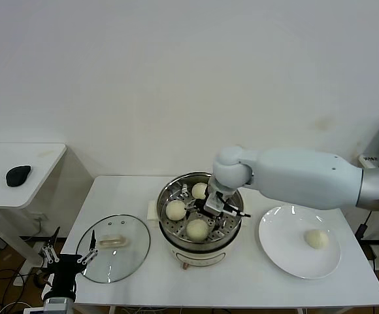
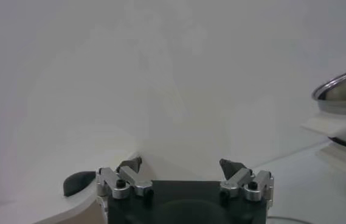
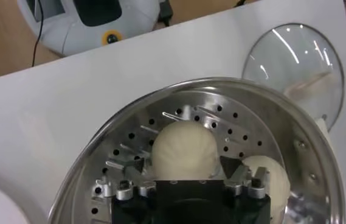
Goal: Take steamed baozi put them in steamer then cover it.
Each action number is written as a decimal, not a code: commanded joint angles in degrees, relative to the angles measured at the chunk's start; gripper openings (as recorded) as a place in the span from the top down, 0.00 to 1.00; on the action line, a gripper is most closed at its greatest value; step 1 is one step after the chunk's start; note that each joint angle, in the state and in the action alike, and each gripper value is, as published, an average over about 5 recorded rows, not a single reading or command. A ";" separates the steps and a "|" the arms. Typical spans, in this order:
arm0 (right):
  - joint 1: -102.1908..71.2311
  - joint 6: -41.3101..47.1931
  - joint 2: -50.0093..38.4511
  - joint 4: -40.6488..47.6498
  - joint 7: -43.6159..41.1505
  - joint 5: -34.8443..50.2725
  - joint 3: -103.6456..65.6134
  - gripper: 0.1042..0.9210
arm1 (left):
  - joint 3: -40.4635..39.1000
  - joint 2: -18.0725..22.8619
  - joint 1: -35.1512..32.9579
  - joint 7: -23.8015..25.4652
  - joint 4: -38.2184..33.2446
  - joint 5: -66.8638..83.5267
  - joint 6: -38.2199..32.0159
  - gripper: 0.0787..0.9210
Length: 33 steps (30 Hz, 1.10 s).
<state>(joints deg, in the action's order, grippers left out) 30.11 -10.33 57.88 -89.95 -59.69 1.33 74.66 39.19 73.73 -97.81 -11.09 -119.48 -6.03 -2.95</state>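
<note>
Right gripper [image 3: 183, 165] sat inside the steamer [image 1: 168, 196], fingers spread either side of a baozi [image 3: 185, 150] resting on the tray. Two more baozi lay beside it; a fourth [image 1: 317, 239] was on the plate [image 1: 281, 252]. Cover [image 1: 114, 247] lay on the table. Left gripper [image 2: 182, 172] was held up, spread, empty.

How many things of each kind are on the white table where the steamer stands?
Steamed baozi: 4, three in the steamer, one on the plate
Steamer: 1
Glass cover: 1
White plate: 1
Total: 7
</note>
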 commanded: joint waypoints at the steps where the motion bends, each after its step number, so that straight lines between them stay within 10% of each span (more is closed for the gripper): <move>1: 2.85 8.70 -6.79 -0.04 -1.62 5.73 -6.00 0.12 | 0.23 -0.29 0.03 0.01 0.22 0.10 -0.01 0.12; 12: 0.74 32.28 -27.27 -2.73 -1.75 9.28 -12.59 0.12 | -0.51 -1.51 1.02 0.09 1.08 0.34 -0.11 0.12; 33: -56.06 15.67 -42.06 6.77 -4.20 -11.43 -57.91 0.12 | -1.42 -2.29 1.30 0.07 1.81 0.26 -0.31 0.12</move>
<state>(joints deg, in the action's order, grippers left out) 3.04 9.41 20.97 -88.32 -64.30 -2.49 40.81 37.59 71.50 -96.30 -11.01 -117.66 -5.75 -3.25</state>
